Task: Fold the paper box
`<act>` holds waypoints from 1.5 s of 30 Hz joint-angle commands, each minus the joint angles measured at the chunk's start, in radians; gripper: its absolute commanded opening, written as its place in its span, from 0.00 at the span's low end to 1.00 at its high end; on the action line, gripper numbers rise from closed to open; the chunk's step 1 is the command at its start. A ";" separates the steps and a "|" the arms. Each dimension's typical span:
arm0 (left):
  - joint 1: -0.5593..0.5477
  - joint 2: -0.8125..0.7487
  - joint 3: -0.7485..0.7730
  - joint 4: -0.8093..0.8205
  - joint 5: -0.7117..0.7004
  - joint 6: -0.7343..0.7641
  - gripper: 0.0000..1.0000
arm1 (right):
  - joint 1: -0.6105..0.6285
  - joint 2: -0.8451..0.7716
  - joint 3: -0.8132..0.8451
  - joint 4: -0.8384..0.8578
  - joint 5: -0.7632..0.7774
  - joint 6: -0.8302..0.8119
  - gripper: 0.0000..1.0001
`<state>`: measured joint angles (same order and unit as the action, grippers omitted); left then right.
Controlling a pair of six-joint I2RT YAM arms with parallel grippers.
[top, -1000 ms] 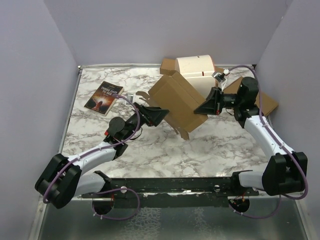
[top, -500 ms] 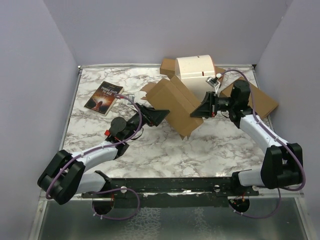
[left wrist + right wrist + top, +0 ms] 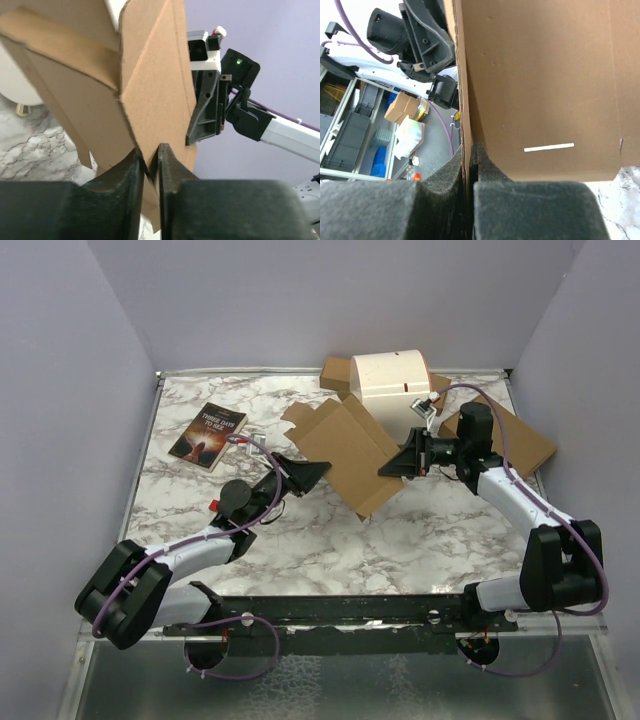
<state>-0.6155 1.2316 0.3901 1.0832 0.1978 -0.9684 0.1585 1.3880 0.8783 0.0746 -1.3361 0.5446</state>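
The paper box [image 3: 352, 448] is hanging tilted over the middle of the tabletop [image 3: 450, 530], between the two arms. The left fingers [image 3: 170, 170] are pinching its near-left edge, with only the cardboard sheet between them. The right fingers [image 3: 445, 172] are closed on its right edge in the same way.

In my judgement, the main danger is coming from these thin edge grips. If one arm is pulling or turning faster than the other, the sheet may slip out of the fingers, or it may bend away from its crease lines. The loose flaps at the far left are hanging free, so they could fold to the wrong side. The white rounded object [image 3: 392, 380] is standing just behind the box, at the far side, and a wide swing could push against it. The book [image 3: 208, 433] at the far left is well apart and seems safe.

Several things are hard to make out. I cannot tell which panel or flap each arm is holding. The tabs and slots are mostly hidden, and I cannot tell if the lowest corner is touching the tabletop. The flat brown cardboard [image 3: 525, 445] at the right is partly covered by the right arm.
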 commanded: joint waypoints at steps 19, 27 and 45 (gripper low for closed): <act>-0.005 -0.060 0.014 -0.037 0.047 -0.013 0.59 | -0.028 -0.024 0.059 0.141 -0.029 0.061 0.01; 0.131 -0.406 0.112 -0.501 0.135 0.358 0.79 | -0.074 -0.076 0.360 -0.358 0.015 -0.411 0.01; 0.393 -0.343 0.425 -0.885 0.321 1.355 0.81 | -0.091 -0.068 0.802 -1.192 0.259 -1.222 0.01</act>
<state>-0.2562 0.8040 0.8146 0.2077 0.3756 0.0883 0.0700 1.3144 1.6249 -0.9581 -1.1328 -0.5396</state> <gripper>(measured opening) 0.812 0.016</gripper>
